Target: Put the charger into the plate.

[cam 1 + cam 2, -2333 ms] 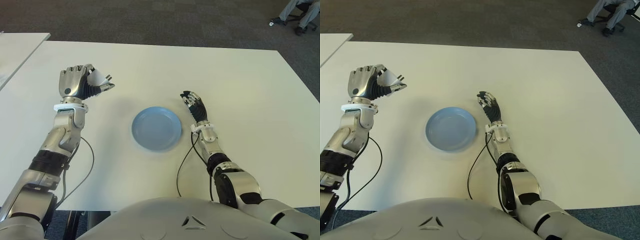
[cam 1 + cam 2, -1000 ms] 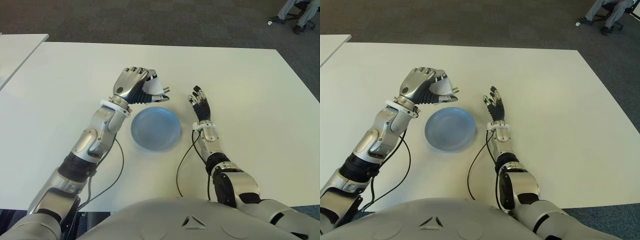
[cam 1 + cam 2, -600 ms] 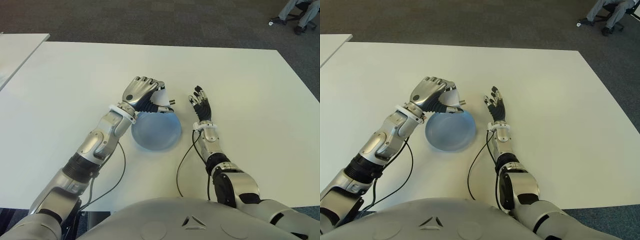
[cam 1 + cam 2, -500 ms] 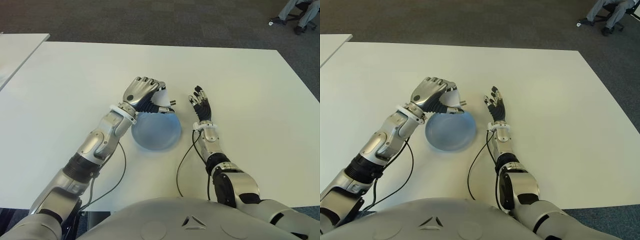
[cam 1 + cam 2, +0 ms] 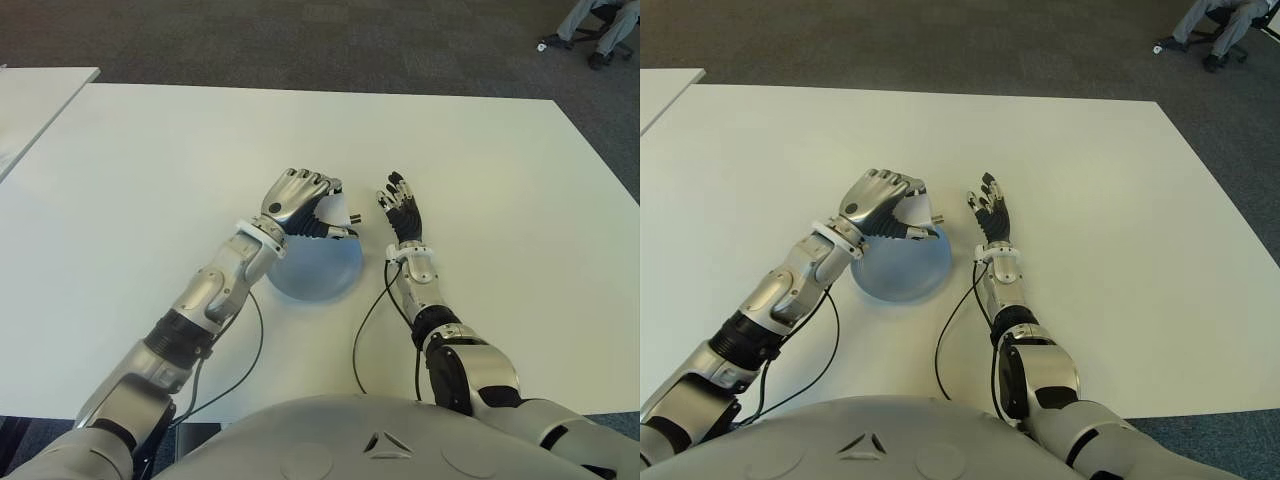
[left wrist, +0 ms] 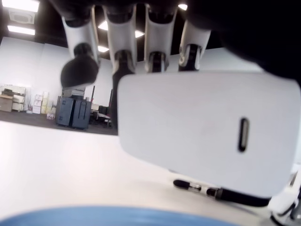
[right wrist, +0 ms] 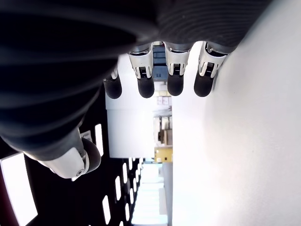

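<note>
My left hand (image 5: 302, 200) is curled around a white charger (image 5: 337, 210), holding it just above the far edge of the blue plate (image 5: 325, 275). The charger's metal prongs (image 5: 355, 218) point to the right. In the left wrist view the charger (image 6: 207, 136) fills the palm, with the fingers (image 6: 122, 33) wrapped over it and the plate's blue rim (image 6: 94, 216) below. My right hand (image 5: 402, 210) shows just right of the plate over the white table (image 5: 500, 180), fingers spread and holding nothing.
A black cable (image 5: 368, 320) runs along the table beside my right forearm, and another (image 5: 235, 360) trails from my left arm. A second white table (image 5: 30, 100) stands at the far left. A seated person's legs (image 5: 595, 25) show at the top right, on the dark carpet.
My left hand has carried the charger from the table's far left rightward and down to the plate's far edge. My right hand has uncurled its fingers and stayed in place.
</note>
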